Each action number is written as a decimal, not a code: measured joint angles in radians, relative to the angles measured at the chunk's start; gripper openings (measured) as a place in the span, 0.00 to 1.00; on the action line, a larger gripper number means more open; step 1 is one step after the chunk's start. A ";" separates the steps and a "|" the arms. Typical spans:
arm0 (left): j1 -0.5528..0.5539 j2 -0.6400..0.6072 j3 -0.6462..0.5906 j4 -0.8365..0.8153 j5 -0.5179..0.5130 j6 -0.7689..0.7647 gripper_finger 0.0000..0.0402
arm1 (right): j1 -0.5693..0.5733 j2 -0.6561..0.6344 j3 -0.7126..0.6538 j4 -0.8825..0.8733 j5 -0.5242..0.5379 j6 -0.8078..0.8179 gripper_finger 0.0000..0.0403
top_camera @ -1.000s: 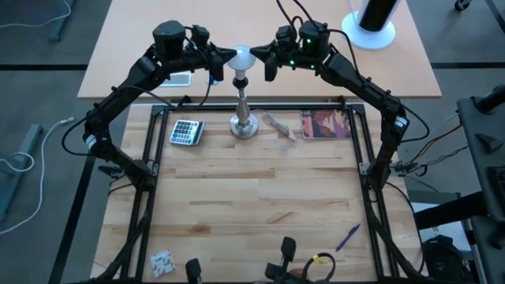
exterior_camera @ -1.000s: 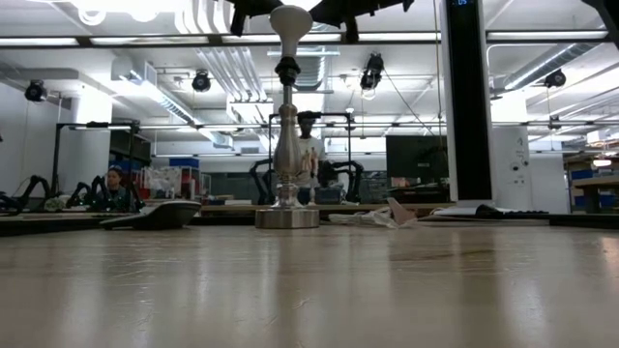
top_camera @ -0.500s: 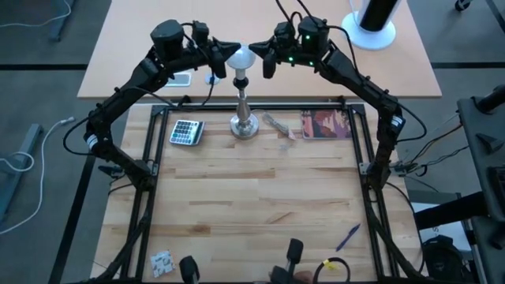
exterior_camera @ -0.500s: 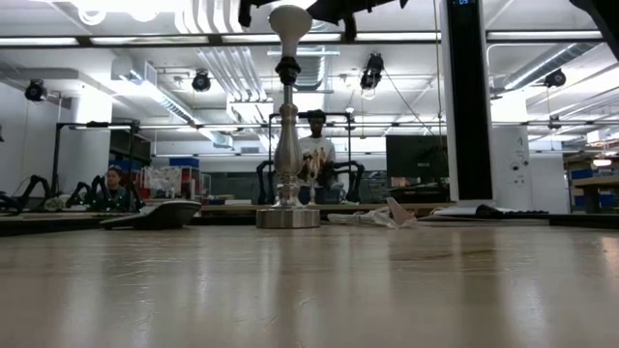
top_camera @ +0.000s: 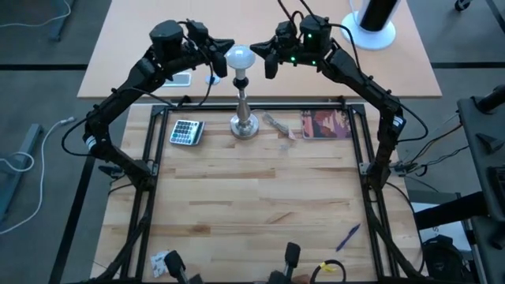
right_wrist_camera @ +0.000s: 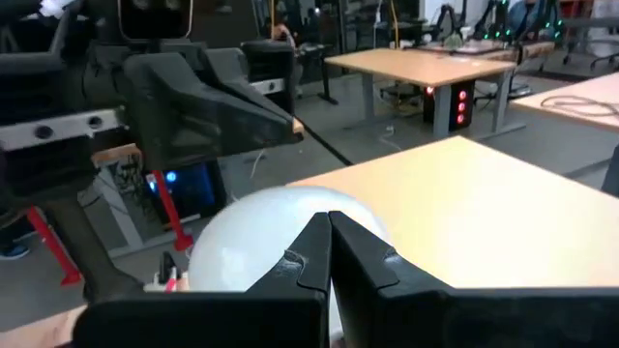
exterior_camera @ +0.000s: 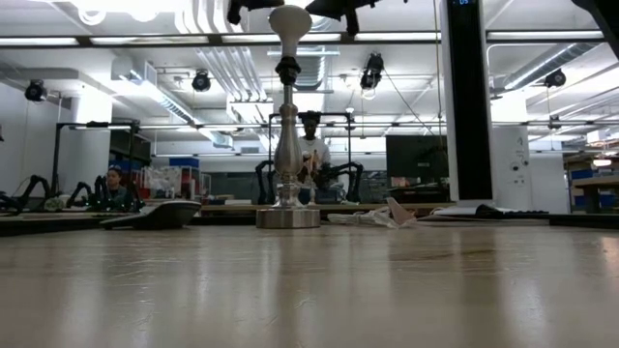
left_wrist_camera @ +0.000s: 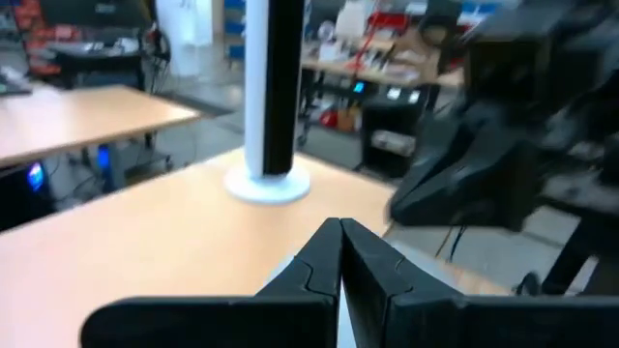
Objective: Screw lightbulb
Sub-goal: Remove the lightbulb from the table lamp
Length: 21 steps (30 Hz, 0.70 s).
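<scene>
bulb: small white frosted pear-shaped lightbulb [top_camera: 239, 57] sits upright in the black socket on top of the silver metal lamp stand [top_camera: 245, 117], at the far edge of the wooden counter [top_camera: 252, 197]. Low view shows it seated straight, no visible tilt.
left gripper: left gripper [top_camera: 223, 47] is just beside the bulb on its own side, tips pointing at the globe, fingers [left_wrist_camera: 329, 261] pressed together, holding nothing. Whether the tips touch the glass I can't tell.
right gripper: right gripper [top_camera: 258, 50] is on the opposite flank of the bulb, fingers [right_wrist_camera: 324, 253] also pinched closed and empty; wrist view has the white globe right behind the tips.
step: judging by the layout, bulb is in the socket and neither gripper grips it, so this is either final tightening or finished. Can't see the thread, so seating depth is unknown.
how to do it well: if more turns are needed, one gripper must spread before it can clasp the globe; grip the widest part of the glass, light squeeze, rotate about the stand's vertical axis.
risk: stand is tall on a small round base; sideways push from closed tips could tip it. Best to brace with the other gripper low on the stem.
clutter: grey calculator [top_camera: 185, 131] and red-brown card [top_camera: 325, 124] lie well below both grippers, no interference.
</scene>
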 joint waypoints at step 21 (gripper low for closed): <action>0.002 0.031 -0.002 -0.079 0.044 -0.059 0.00 | 0.014 0.055 -0.003 0.003 -0.094 0.023 0.00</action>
